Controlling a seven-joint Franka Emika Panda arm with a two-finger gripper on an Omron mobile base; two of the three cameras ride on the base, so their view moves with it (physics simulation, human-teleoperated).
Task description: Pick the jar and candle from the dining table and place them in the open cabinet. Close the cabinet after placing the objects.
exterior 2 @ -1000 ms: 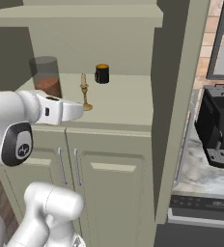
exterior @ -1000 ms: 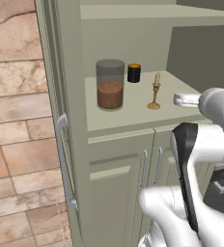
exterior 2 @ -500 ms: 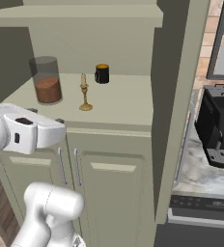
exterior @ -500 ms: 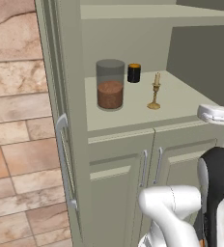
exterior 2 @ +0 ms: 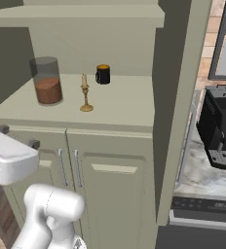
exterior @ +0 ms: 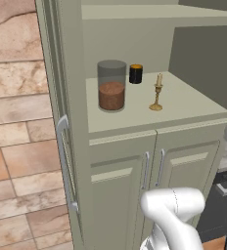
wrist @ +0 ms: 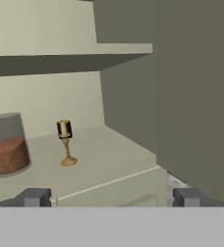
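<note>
The jar (exterior: 111, 86) and candle (exterior: 156, 93) stood side by side on the cabinet (exterior: 135, 161) shelf, upper middle of frame. The pincer (wrist: 112, 197) was wide open, holding nothing, low before the shelf edge.

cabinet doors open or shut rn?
Shut. Both doors of the cabinet are closed, with the jar and candle in plain sight, upright on its shelf.

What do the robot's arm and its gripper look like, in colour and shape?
The arm is glossy white, made of thick rounded segments. No cables show on it, but a small black marking does. The gripper has two small, blocky, dark grey fingertips.
</note>
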